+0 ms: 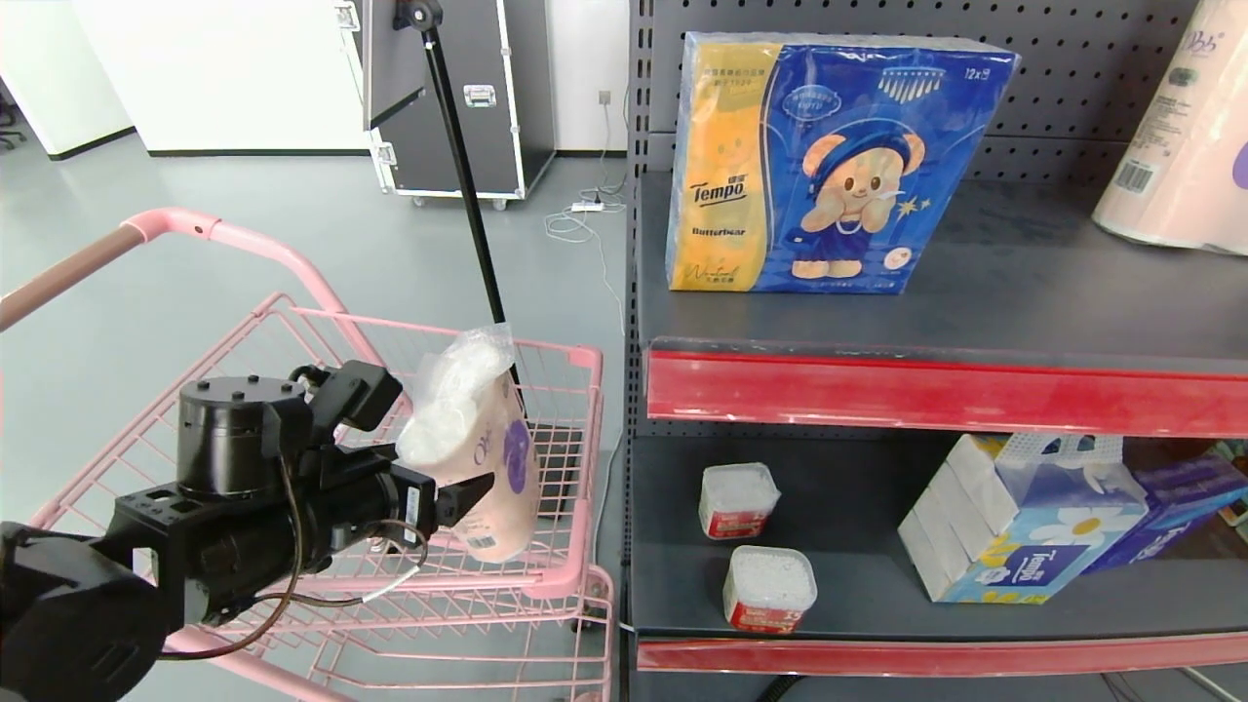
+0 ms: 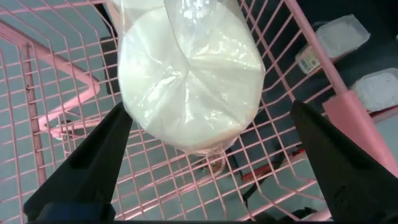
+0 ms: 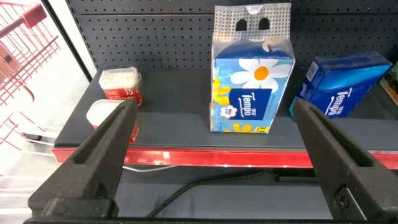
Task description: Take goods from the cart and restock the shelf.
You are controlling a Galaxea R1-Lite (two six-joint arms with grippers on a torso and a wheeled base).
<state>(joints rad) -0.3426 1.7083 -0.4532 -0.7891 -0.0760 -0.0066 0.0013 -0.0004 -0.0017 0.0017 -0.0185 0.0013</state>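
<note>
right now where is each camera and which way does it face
Head: on the robot's head, looking down at pink cart and shelf; left arm shows.
Left wrist: looks into the cart at a bagged pack, open left gripper flanking it.
Right wrist: faces the lower shelf past the open right gripper.
Shared: head and right wrist both show the white tubs.

The pack [image 1: 473, 429] at my left pincer [image 2: 208, 107] wears glossy, crinkled clear plastic film. The cart [image 1: 585, 357] is smooth pink-coated wire; the shelf [image 1: 1024, 283] at two o'clock is matt dark metal.

Left tool [image 2: 211, 112] and right tool [image 3: 214, 104] both spread wide
</note>
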